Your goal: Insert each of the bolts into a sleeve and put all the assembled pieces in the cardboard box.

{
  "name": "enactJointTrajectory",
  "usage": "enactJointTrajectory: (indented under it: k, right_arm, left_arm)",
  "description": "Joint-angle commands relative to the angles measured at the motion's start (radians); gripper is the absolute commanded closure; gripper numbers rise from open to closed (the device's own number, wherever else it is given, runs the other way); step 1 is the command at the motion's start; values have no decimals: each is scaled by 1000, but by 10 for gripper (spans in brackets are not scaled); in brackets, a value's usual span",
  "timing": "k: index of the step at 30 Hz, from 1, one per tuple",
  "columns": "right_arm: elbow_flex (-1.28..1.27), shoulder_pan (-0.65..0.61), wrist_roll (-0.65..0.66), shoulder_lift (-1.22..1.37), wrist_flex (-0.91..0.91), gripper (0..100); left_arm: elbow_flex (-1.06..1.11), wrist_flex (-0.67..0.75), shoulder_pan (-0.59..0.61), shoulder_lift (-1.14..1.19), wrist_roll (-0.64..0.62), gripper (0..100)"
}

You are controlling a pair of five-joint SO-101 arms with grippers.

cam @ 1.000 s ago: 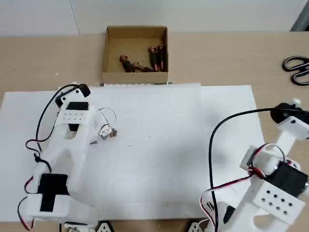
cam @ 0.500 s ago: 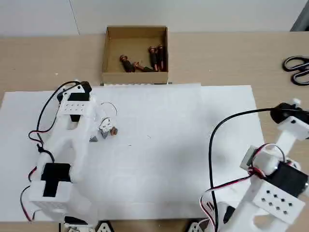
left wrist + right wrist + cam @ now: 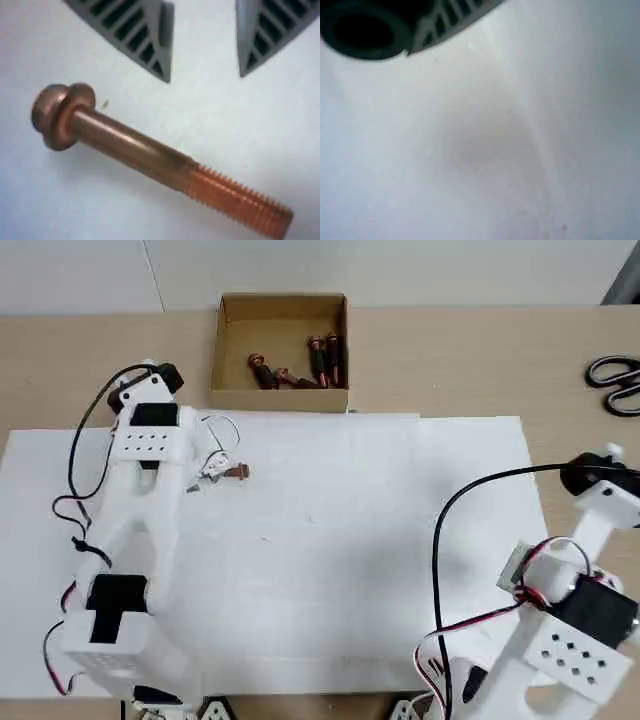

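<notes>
A copper bolt [image 3: 140, 155] with no sleeve on its shank lies flat on the white paper, thread end bare. My left gripper [image 3: 205, 75] hovers just over it, open, its two grey ribbed fingers [image 3: 145, 45] apart and not touching the bolt. From above, the left gripper [image 3: 213, 475] is a short way in front of the cardboard box [image 3: 280, 400], with the bolt [image 3: 238, 472] at its tip. Several assembled pieces [image 3: 295, 365] lie inside the box. A grey ribbed piece of my right gripper [image 3: 445, 20] hangs over bare paper; the right arm [image 3: 570, 620] is folded at the near right.
White paper [image 3: 350, 570] covers most of the wooden table. Scissors [image 3: 615, 380] lie at the far right edge. Loose wires run along both arms.
My left arm has swung toward the box, and the bolt at its tip now lies closer to the box. The right arm has not moved.
</notes>
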State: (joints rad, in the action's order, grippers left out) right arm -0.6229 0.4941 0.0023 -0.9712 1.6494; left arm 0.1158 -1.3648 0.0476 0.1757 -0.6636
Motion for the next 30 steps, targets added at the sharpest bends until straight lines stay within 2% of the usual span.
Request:
enactJointTrajectory:
  k: [1, 5, 8, 11, 15, 21, 30]
  right_arm:
    - [5, 5, 5, -12, -19, 992]
    - [5, 5, 5, -12, -19, 992]
    - [5, 5, 5, -12, -19, 992]
    - [5, 5, 5, -12, -19, 992]
    - [5, 5, 5, -12, -19, 992]
    - [5, 5, 5, -12, -19, 992]
    - [3, 5, 11, -12, -19, 992]
  left_arm:
    - [-41, -49, -6, -9, 3, 917]
    - [-65, -89, -3, -21, 3, 923]
    - [-151, -190, 2, -44, 9, 986]
    - [-266, -273, -6, -63, 129, 994]
    - [-390, -339, 9, -54, 411, 994]
    - [-397, -356, 25, -54, 925, 994]
    - [-398, -344, 21, -46, 1559, 994]
